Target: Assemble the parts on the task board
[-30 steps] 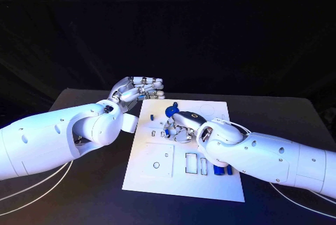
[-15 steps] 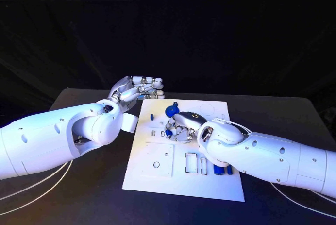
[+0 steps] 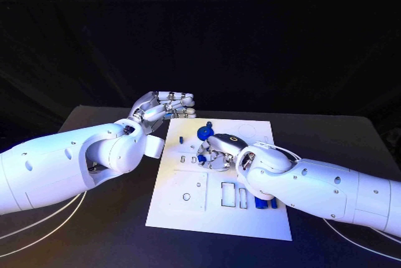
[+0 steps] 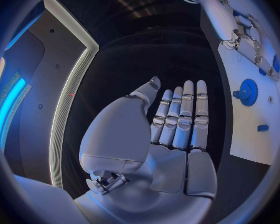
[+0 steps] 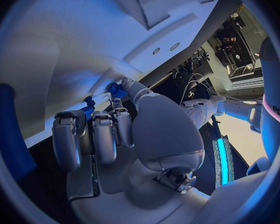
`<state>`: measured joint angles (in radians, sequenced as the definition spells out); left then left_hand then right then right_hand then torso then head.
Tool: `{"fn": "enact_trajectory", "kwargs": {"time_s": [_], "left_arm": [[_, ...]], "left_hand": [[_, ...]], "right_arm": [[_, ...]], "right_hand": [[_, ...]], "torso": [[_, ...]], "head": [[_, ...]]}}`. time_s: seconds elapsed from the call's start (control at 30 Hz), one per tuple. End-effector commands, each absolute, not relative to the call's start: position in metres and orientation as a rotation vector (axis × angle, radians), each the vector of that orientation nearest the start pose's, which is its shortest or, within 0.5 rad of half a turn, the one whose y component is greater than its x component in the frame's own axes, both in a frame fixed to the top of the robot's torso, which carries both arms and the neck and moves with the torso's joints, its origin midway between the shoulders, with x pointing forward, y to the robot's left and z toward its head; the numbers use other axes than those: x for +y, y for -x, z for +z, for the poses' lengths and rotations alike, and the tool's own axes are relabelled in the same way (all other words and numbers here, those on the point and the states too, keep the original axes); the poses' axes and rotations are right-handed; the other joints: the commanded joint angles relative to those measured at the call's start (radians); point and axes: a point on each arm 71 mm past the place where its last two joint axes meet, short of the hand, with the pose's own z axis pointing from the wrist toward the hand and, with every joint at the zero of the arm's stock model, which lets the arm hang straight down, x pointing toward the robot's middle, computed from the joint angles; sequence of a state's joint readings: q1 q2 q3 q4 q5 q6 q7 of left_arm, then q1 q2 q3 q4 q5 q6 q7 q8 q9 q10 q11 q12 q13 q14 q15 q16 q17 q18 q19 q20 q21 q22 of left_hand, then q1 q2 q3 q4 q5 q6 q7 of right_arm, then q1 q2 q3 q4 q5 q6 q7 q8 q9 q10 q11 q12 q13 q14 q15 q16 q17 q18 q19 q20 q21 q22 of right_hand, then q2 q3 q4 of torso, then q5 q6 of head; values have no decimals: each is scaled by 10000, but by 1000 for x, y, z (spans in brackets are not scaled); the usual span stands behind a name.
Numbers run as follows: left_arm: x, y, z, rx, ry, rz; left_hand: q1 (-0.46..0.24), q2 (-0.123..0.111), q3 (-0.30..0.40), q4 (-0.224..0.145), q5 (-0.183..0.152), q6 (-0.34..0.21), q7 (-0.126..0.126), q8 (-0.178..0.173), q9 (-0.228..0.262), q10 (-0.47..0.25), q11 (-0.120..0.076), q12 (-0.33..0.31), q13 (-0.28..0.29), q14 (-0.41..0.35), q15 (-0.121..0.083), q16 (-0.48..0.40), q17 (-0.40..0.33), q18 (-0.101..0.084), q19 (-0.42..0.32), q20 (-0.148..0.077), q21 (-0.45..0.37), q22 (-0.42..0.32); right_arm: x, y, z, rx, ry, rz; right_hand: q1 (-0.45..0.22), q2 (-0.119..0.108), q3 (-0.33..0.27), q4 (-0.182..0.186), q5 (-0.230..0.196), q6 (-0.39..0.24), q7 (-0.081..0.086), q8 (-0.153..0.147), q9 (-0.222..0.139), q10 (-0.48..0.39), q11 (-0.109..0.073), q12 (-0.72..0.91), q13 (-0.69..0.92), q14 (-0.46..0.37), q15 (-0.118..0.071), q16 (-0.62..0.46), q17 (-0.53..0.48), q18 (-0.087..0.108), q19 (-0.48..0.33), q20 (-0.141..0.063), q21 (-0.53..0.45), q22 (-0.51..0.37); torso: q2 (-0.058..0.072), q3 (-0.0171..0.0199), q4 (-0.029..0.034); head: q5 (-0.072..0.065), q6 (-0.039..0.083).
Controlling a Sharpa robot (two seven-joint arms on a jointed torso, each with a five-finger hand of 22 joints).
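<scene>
Head view: task board [image 3: 219, 204] lies flat in the middle of the black bench [image 3: 334, 135], long side running away from the robot. Left hand [image 3: 161, 109] is raised off the board's far left corner, fingers [image 3: 177, 98] nearly straight; nothing can be made out between them from here. Right hand [image 3: 219, 152] is held above the middle of the board, fingers bent toward a small blue part [image 3: 201, 158] at their tips; contact looks likely, a firm hold cannot be confirmed. Blue gear-like part [image 3: 204, 131] sits on the board just beyond the right hand. Two upright blue pieces [image 3: 268, 203] stand near the board's right edge, beside the right forearm. Outlined recesses [image 3: 228, 194] show on the near half of the board. Left wrist view: left hand [image 4: 168, 149] is open-palmed, fingers [image 4: 185, 114] straight and close together, holding nothing. Board [image 4: 255, 119] lies beside it with the gear part [image 4: 247, 92] and a small blue piece [image 4: 262, 128] on it. Right wrist view: right hand [image 5: 124, 134] has fingers [image 5: 102, 134] curled above the board [image 5: 84, 50]; a blue part [image 5: 118, 90] shows at the thumb tip, touching it, grip uncertain
</scene>
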<state>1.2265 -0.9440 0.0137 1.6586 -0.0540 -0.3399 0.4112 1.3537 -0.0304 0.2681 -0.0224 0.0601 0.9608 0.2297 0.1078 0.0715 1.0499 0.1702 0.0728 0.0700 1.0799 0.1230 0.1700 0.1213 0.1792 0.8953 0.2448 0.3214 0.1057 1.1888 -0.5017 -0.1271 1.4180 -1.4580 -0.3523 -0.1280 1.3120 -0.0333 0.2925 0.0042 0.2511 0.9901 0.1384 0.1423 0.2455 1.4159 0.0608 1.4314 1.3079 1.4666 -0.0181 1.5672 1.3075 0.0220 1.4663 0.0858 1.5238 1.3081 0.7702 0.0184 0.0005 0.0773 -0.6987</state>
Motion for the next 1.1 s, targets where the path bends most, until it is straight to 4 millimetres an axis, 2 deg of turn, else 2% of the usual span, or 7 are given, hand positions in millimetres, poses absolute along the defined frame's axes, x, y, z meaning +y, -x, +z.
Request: {"fn": "enact_trajectory", "kwargs": {"time_s": [0.03, 0.2, 0.67, 0.8, 0.9, 1.0, 1.1], "left_arm": [[218, -474, -132, 13412, 9970, -16212], [218, -474, -132, 13412, 9976, -16199], [223, -476, -133, 13395, 10047, -16032], [227, -477, -138, 13500, 10218, -15803], [231, -480, -144, 13689, 10522, -15560], [234, -481, -152, 14224, 10958, -15314], [236, -482, -159, 14709, 11309, -15073]], "left_hand": [[-36, 13, 74, -11, 32, 11, 37, -65, 0, 45, 48, -48, -7, 33, 40, -67, 14, 44, 3, 10, 58, -9], [-36, 13, 74, -11, 32, 11, 37, -65, 0, 45, 48, -48, -7, 33, 40, -67, 14, 44, 3, 10, 58, -9], [-28, 10, 85, -22, 33, 10, 37, -71, 0, 44, 47, -51, -7, 34, 39, -71, 16, 44, 1, 10, 59, -10], [-118, -12, 82, 8, 28, 41, 29, -89, 7, 72, 30, -52, -2, 260, -14, 44, 83, 61, 134, -30, 152, 20], [-357, -23, 9, 142, 30, 132, -74, -100, 23, 342, -125, 41, 52, 1169, -266, 650, 376, 50, 773, -303, 603, 209], [-927, -5, -232, 572, 26, 206, -277, -116, 30, 1042, -398, 378, 216, 2273, -592, 1681, 929, 67, 1588, -671, 1252, 511], [-1222, 19, -383, 849, 18, 320, -475, -80, 54, 1780, -654, 841, 471, 2992, -878, 2695, 1544, 65, 2193, -979, 1821, 793]], "right_arm": [[-52, -466, -213, 16412, 2654, 9164], [-51, -464, -210, 16182, 2483, 9571], [-57, -462, -203, 15667, 1543, 10528], [-60, -459, -199, 15448, 1252, 10895], [-64, -456, -194, 15218, 1056, 11210], [-69, -451, -185, 14936, 841, 11607], [-76, -445, -176, 14671, 674, 11911]], "right_hand": [[66, 5, 57, -1, -114, 30, 34, 26, 13, -466, -11, -446, 670, 1042, 51, 36, 2633, -58, 727, 58, -34, 2053], [53, -58, 181, -1, -139, 32, 21, 37, 11, -1616, -43, -1929, -749, 1042, 30, 36, 2633, -34, 678, 41, -116, 1974], [101, -35, 284, -28, -87, 146, -29, 105, 38, -1472, -88, -1992, -806, 1042, -5, 36, 2633, -45, 702, 16, -84, 2017], [86, -48, 279, -25, -65, 182, -43, 126, 46, -1205, -98, -1723, -545, 1042, -15, 36, 2633, -60, 733, 7, -35, 2071], [72, -66, 270, -26, -51, 218, -58, 147, 54, -920, -111, -1418, -252, 1042, -26, 36, 2633, -77, 766, -3, 17, 2130], [52, -83, 255, -22, -47, 257, -75, 168, 62, -703, -124, -1176, -21, 1042, -38, 36, 2633, -87, 787, -15, 49, 2166], [38, -96, 243, -20, -46, 270, -82, 174, 64, -549, -131, -997, 153, 1042, -44, 36, 2633, -98, 809, -22, 83, 2204]], "torso": [[-7, 0, 4], [0, -2, 8], [-8, 5, 12], [-5, 4, -1], [-9, -12, -10], [-34, 3, -21], [-46, 1, -7]], "head": [[6, 27], [16, 48], [74, 65], [78, 120], [63, 177], [68, 274], [54, 381]]}}
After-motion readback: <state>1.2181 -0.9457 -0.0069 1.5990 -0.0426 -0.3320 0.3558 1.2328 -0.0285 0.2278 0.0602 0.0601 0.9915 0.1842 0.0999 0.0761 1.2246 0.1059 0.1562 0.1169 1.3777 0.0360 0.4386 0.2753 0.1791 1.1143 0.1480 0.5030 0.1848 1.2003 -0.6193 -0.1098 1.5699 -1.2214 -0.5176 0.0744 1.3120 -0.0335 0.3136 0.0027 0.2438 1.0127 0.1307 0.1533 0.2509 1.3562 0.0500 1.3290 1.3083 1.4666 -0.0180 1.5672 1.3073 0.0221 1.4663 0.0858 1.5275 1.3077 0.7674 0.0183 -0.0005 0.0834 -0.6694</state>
